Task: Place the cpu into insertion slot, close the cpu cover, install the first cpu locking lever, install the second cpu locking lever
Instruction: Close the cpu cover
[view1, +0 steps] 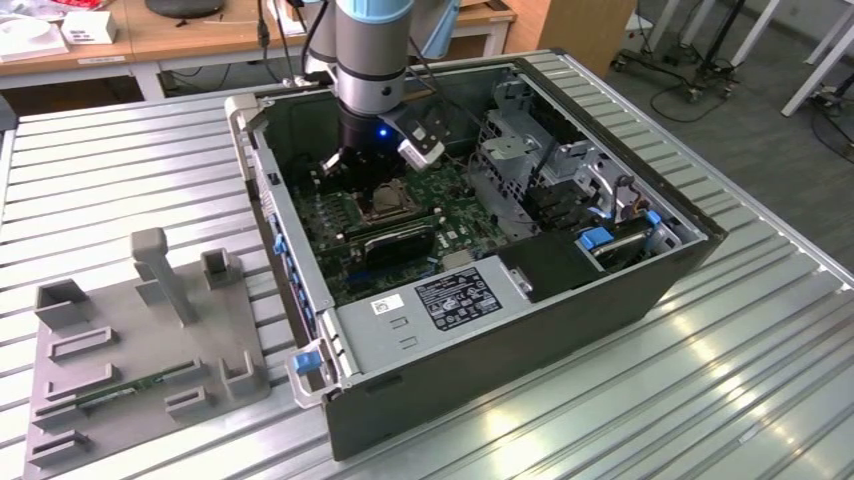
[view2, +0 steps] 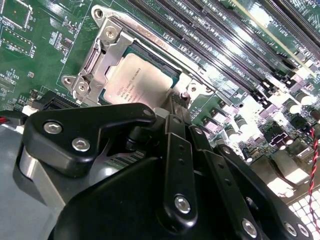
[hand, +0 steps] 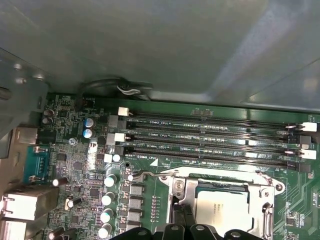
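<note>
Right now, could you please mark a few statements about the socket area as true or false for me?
1. The cpu sits in the insertion slot. True.
2. The cpu cover stands raised open. False: it lies down flat around the cpu.
3. The hand is outside the computer case. False: it reaches down inside the case, with its shut fingers at the edge of the cover.
4. Long memory slots run alongside the socket. True.
</note>
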